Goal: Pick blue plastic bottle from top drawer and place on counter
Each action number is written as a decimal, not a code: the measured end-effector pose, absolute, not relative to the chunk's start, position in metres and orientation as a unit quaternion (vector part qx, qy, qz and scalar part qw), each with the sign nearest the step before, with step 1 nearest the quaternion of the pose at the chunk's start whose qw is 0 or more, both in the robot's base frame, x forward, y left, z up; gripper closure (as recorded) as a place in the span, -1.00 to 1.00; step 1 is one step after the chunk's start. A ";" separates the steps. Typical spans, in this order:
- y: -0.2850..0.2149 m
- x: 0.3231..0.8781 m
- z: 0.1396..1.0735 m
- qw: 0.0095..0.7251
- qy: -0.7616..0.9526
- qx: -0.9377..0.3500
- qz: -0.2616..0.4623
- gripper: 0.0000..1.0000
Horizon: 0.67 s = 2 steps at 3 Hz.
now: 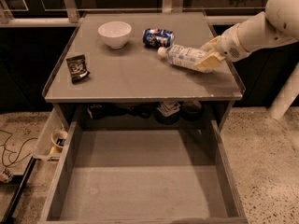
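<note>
The blue plastic bottle (183, 56), clear with a white cap and a white-and-blue label, lies tilted on its side over the right part of the counter (135, 78), cap pointing left toward the can. My gripper (209, 56) comes in from the right on a white arm and is opening at the bottle's base end. Whether the bottle touches the counter I cannot tell. The top drawer (140, 181) stands pulled fully open below the counter, its grey bottom bare.
A blue-and-white drink can (158, 37) lies just behind the bottle's cap. A white bowl (115, 33) stands at the back left, a dark snack packet (77, 67) at the left edge. A narrow side tray (52, 139) holds a small cup. Speckled floor surrounds the cabinet.
</note>
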<state>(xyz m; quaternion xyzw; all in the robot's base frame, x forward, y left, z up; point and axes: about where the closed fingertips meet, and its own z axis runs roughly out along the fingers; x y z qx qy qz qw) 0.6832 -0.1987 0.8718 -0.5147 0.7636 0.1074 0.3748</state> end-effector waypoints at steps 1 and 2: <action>-0.199 0.683 0.872 0.375 0.764 -0.515 0.107 0.15; -0.199 0.683 0.872 0.375 0.764 -0.515 0.107 -0.31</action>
